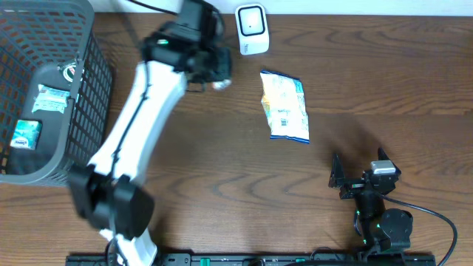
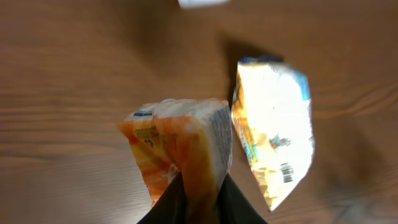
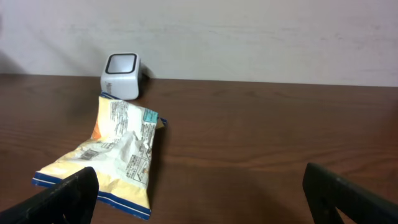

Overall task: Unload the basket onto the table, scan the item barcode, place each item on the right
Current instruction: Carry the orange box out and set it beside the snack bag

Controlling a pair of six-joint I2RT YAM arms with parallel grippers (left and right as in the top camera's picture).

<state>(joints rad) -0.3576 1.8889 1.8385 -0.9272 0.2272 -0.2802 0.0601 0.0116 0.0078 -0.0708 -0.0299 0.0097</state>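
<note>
At the tabletop's far edge, overhead, the left claw (image 1: 216, 80) hovers just left of the scanner (image 1: 251, 29), with a snack bag (image 1: 284, 107) lying to its right. From the left wrist, that claw pinches an orange packet (image 2: 180, 149). From the right wrist, the right claw (image 3: 205, 196) stands spread, near side.
</note>
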